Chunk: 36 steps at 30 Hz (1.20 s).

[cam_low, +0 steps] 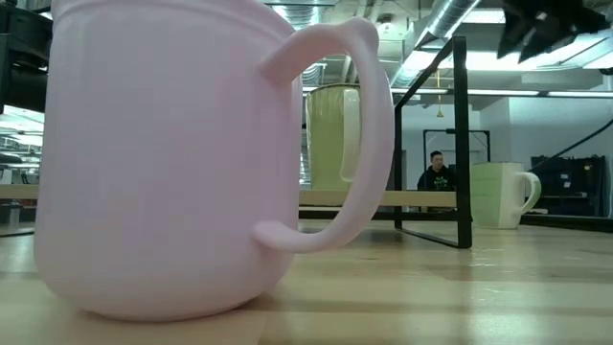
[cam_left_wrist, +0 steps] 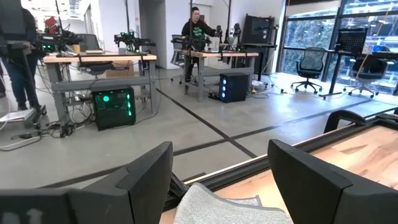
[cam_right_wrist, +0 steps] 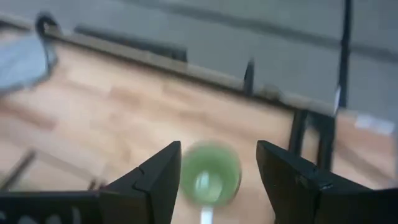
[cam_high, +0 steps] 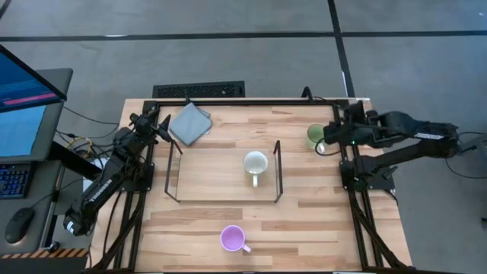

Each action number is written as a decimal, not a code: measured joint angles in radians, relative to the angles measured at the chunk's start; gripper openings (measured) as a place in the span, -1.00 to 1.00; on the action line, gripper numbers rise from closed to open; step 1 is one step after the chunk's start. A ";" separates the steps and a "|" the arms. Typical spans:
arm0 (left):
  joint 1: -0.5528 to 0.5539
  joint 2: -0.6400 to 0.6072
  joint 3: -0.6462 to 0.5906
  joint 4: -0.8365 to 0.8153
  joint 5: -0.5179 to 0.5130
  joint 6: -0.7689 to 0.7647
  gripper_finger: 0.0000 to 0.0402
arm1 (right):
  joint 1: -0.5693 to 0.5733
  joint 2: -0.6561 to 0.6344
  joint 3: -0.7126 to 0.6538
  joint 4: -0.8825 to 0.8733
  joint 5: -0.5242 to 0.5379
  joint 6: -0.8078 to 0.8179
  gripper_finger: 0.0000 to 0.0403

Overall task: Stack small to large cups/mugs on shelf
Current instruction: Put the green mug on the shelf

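Observation:
The cream-white mug (cam_high: 255, 164) stands upright on the wire shelf (cam_high: 278, 171) at mid-table; in the low view it (cam_low: 333, 134) shows raised above the tabletop. The green mug (cam_high: 315, 135) stands upright on the table just right of the shelf and also shows in the low view (cam_low: 500, 195). My right gripper (cam_high: 326, 140) hovers above it, open; in the right wrist view the green mug (cam_right_wrist: 210, 174) shows below and between the fingers of my right gripper (cam_right_wrist: 217, 155), untouched. The purple mug (cam_high: 232, 238) stands near the table's near edge. My left gripper (cam_high: 165, 126) is open at the far left.
A grey folded cloth (cam_high: 189, 123) lies at the far left of the table, just under my left gripper (cam_left_wrist: 221, 162), and shows in the left wrist view (cam_left_wrist: 230, 208). The black table frame (cam_high: 350, 175) runs along the edges. People stand in the room beyond.

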 joint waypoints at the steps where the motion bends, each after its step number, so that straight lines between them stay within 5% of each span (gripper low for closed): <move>1: 0.000 0.000 0.000 0.000 0.000 0.000 0.26 | 0.008 -0.010 -0.024 0.000 -0.025 0.039 0.16; 15: 0.000 0.000 0.000 0.000 0.000 -0.002 0.26 | 0.072 0.031 -0.186 0.004 -0.257 0.260 0.16; 36: 0.000 0.000 0.000 0.000 0.000 0.024 0.26 | 0.073 0.093 -0.403 0.193 -0.346 0.279 0.16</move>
